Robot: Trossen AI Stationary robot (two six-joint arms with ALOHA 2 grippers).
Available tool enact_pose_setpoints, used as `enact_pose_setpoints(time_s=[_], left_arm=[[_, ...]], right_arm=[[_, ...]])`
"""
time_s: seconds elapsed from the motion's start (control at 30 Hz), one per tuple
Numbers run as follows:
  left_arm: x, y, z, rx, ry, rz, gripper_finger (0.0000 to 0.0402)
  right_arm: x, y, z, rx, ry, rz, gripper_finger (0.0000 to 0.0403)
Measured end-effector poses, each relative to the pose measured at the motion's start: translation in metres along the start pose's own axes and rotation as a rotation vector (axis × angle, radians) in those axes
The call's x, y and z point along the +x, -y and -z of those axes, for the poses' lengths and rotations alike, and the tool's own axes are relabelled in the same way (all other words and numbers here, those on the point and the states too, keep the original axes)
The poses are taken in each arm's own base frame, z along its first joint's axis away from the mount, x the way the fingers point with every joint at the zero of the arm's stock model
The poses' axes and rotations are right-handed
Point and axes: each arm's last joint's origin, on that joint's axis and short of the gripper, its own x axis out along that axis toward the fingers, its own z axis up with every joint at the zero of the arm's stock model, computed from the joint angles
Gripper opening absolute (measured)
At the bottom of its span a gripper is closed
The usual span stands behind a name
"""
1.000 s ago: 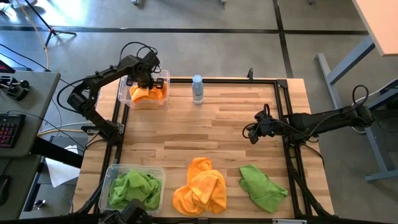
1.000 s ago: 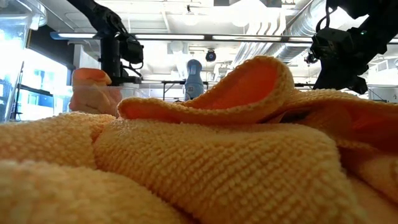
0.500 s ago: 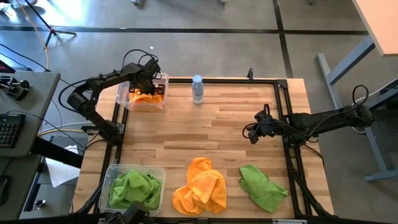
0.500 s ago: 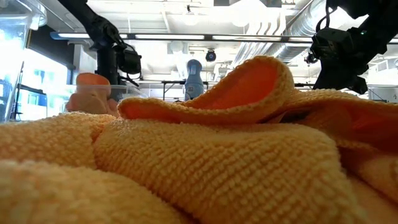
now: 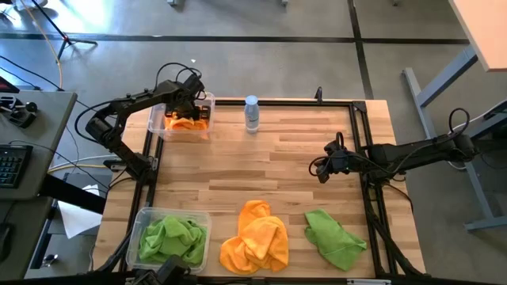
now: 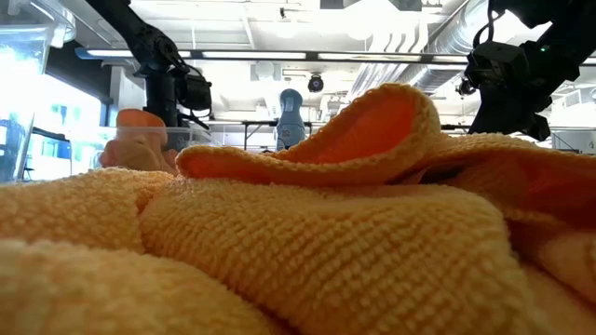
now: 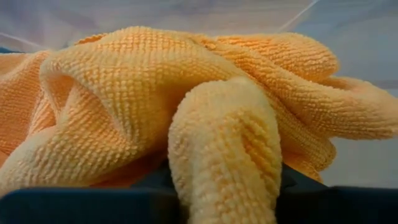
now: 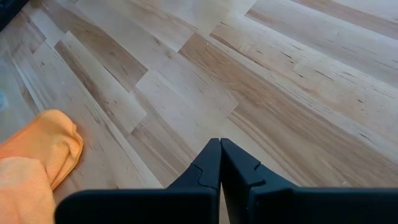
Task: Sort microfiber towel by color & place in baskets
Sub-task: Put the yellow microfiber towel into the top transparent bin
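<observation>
Two towels are lying loose at the near edge of the wooden table (image 5: 277, 166), an orange towel (image 5: 255, 240) and a green towel (image 5: 334, 237) just beside it, well this side of the water bottle (image 5: 252, 113). Green cloths are filling the near basket (image 5: 172, 237). Right of the bottle and nearer, the right gripper (image 5: 321, 168) is hanging over bare wood, fingers pressed together. Left of the bottle, the far basket (image 5: 181, 117) is holding an orange cloth (image 7: 186, 118); the left gripper (image 5: 184, 101) is sitting over it, and its fingers are slightly parted.
</observation>
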Motion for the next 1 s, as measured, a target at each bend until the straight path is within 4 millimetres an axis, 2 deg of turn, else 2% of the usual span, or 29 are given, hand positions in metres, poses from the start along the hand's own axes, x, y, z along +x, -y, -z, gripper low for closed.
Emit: enact_pose_setpoints(time_s=[0.1, 0.17, 0.3, 0.47, 0.63, 0.77, 0.83, 0.93, 1.0], left_arm=[[-0.004, 0.000, 0.000, 0.004, 0.005, 0.007, 0.0121], [-0.013, 0.000, 0.001, 0.008, 0.029, 0.025, 0.0130], [-0.041, -0.002, 0.005, 0.004, 0.119, 0.077, 0.0134], [-0.077, -0.014, 0.014, -0.033, 0.263, 0.105, 0.0134], [-0.103, -0.025, 0.023, -0.057, 0.380, 0.122, 0.0135], [-0.106, -0.027, 0.028, 0.021, 0.358, 0.135, 0.0135], [-0.104, -0.029, 0.030, -0.024, 0.325, 0.101, 0.0135], [-0.101, -0.025, 0.030, 0.037, 0.267, 0.188, 0.0135], [-0.101, -0.026, 0.031, 0.036, 0.284, 0.141, 0.0135]], right_arm=[[0.000, 0.000, 0.000, 0.000, 0.000, 0.000, 0.0000], [0.000, 0.000, 0.000, 0.000, -0.001, 0.000, 0.0000], [0.000, 0.000, 0.000, -0.001, -0.003, -0.002, 0.0000], [0.000, 0.000, 0.000, -0.005, -0.003, -0.003, 0.0000], [0.000, 0.000, 0.000, -0.020, -0.003, -0.003, 0.0000], [0.000, 0.000, 0.000, -0.042, -0.003, -0.003, 0.0000], [0.000, 0.000, 0.000, -0.046, -0.003, -0.003, 0.0000], [0.000, 0.000, 0.000, -0.046, -0.005, -0.005, 0.0000], [0.000, 0.000, 0.000, -0.046, -0.007, -0.006, 0.0000]])
